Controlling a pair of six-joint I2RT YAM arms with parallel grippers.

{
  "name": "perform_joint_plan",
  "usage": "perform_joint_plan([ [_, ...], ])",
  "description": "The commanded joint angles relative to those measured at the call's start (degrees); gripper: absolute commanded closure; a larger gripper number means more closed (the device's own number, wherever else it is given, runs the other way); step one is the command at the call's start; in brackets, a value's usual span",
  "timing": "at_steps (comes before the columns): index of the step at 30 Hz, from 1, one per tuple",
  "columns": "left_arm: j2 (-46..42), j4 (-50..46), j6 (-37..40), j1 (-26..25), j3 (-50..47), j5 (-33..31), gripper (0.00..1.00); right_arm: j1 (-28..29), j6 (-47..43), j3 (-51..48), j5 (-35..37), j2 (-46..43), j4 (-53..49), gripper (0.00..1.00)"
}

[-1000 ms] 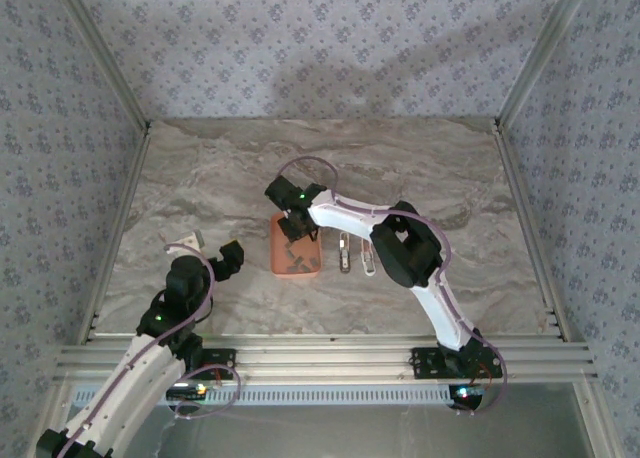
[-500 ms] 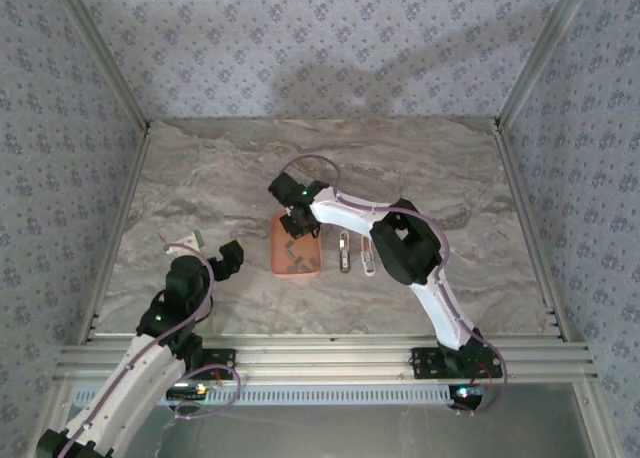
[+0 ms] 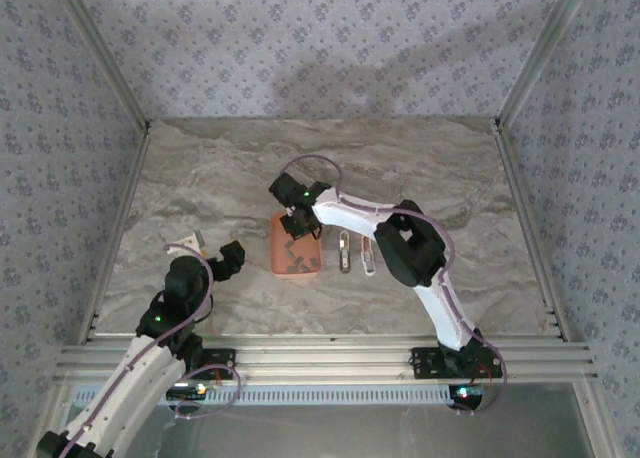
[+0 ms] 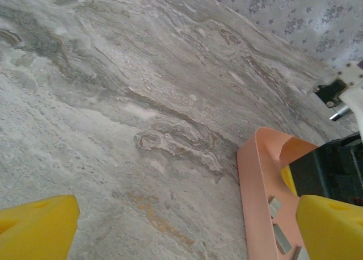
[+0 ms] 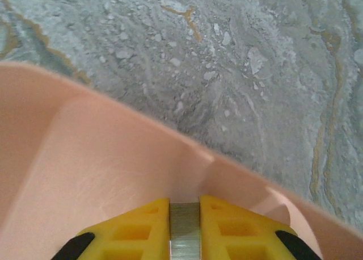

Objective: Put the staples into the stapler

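Inside the salmon-orange tray (image 3: 277,250), my right gripper (image 3: 297,229) points down near the far end. The right wrist view has this gripper (image 5: 185,208) shut on a grey strip of staples (image 5: 185,237), pinched flat between the yellow fingers (image 5: 142,231) close to the tray's wall (image 5: 102,158). More staples (image 3: 298,264) lie loose in the tray's near half; three of these staples (image 4: 279,235) also show in the left wrist view. Right of the tray lies the stapler (image 3: 345,253), folded out into two slim halves. My left gripper (image 3: 206,250) hovers open left of the tray with nothing in it.
The marble table (image 3: 220,178) is walled by patterned panels on three sides, with a metal rail along the near edge (image 3: 320,356). In the left wrist view, the tray's rim (image 4: 254,197) rises just right of bare tabletop.
My right gripper has closed its fingers onto a staple strip inside the tray, shifting very slightly. The left arm has stayed still and open.
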Motion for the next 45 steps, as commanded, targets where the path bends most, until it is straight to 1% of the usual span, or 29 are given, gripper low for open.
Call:
perform_joint_plan([
  [1, 0.53, 0.41, -0.66, 0.55, 0.37, 2.94, 0.03, 0.48, 1.53, -4.09, -0.55, -8.06, 3.28, 0.83],
  [6, 5.71, 4.24, -0.84, 0.51, 1.78, 6.1, 0.05, 0.06, 3.43, -12.07, -0.63, -15.62, 5.25, 0.83],
  [11, 14.37, 9.17, -0.3, -0.96, 4.27, 8.58, 0.06, -1.63, 6.28, -22.3, -0.46, -24.86, 7.15, 0.83],
  [15, 21.19, 12.86, 2.06, -4.94, 6.92, 8.19, 0.06, -3.27, 8.45, -29.46, -0.29, -31.87, 7.17, 0.83],
  [19, 27.31, 16.2, 2.34, -9.08, 8.94, 6.05, 0.04, -4.87, 10.5, -36.92, 0.13, -38.32, 6.71, 0.83],
  [24, 33.58, 19.69, 1.26, -11.41, 10.54, 5.21, 0.04, -5.22, 13.39, -43.74, 2.19, -44.61, 8.02, 0.83],
  [29, 36.76, 20.8, 0.99, -12.44, 11.94, 4.58, 0.04, -5.05, 16.9, -50.65, 4.05, -49.82, 12.06, 0.83],
  [32, 37.74, 20.98, 0.86, -12.72, 12.47, 4.54, 0.03, -4.83, 19.03, -54.23, 3.71, -52.0, 14.69, 0.82],
  [36, 38.35, 21.53, 0.23, -12.81, 12.52, 4.22, 0.03, -4.83, 20.83, -56.25, 2.85, -52.44, 15.09, 0.82],
  [44, 39.36, 22.36, -0.26, -12.92, 12.6, 4.1, 0.03, -3.61, 20.82, -55.69, 1.19, -50.26, 15.76, 0.82],
  [45, 39.45, 22.51, -0.29, -12.92, 12.55, 3.93, 0.03, -3.23, 22.26, -55.5, 1.2, -50.09, 15.77, 0.82],
])
